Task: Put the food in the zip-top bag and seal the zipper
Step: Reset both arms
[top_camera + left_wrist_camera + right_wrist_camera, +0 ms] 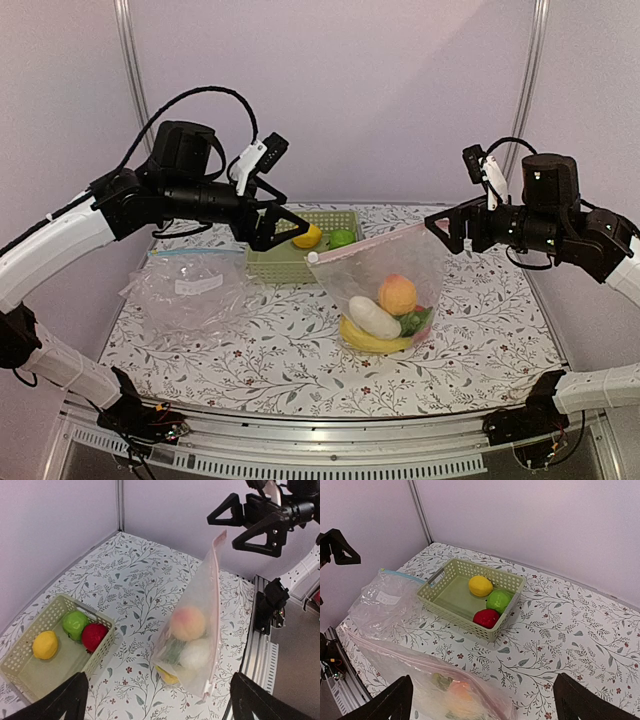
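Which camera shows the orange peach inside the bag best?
Top external: the peach shows sharp and whole through the zip-top bag. Both wrist views show it only hazily through the plastic.

Your floral-patterned table (290, 350) carries three things: a pale green basket (285, 268) at twelve o'clock, a crumpled clear bag with a blue strip (190, 290) at nine, and the zip-top bag (370, 265) standing upright at three

No legible text anywhere
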Available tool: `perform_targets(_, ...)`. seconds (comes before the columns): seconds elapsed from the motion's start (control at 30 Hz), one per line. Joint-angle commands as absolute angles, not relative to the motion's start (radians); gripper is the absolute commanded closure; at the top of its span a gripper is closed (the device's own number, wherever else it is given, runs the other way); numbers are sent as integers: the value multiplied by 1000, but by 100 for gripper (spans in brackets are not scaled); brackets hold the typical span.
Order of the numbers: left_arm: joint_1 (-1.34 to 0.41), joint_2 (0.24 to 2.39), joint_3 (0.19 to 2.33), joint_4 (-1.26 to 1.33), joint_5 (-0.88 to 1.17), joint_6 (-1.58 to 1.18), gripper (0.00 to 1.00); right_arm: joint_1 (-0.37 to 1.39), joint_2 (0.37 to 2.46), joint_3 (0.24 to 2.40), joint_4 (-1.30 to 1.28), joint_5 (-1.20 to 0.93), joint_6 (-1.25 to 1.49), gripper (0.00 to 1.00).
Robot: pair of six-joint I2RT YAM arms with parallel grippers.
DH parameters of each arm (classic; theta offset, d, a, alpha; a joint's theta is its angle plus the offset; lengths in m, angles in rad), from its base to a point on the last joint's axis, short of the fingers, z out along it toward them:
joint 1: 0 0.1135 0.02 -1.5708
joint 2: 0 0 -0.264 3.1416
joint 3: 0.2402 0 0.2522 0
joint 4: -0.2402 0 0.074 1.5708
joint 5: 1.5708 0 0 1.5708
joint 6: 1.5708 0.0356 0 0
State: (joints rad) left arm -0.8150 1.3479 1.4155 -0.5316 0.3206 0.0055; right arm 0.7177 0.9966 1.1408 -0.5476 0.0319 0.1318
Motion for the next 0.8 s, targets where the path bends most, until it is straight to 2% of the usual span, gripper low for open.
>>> perform_targets(0.0,-766,1330,1380,-489,221,-87,0,714,1005,1201,-563,197,164,1)
perform_targets(0.13,-714,1309,1349,-435,107,-161,0,678,1038,1259,-566,237,195,1)
perform_targets(0.4,-503,1266,1211,-267,-23,-282,0,451,1106,1287,-549,115,253,1)
perform_targets(0.77,-171,1200,944,-35,-83,-302,0,18,1088,1026,-333,-101,305,1)
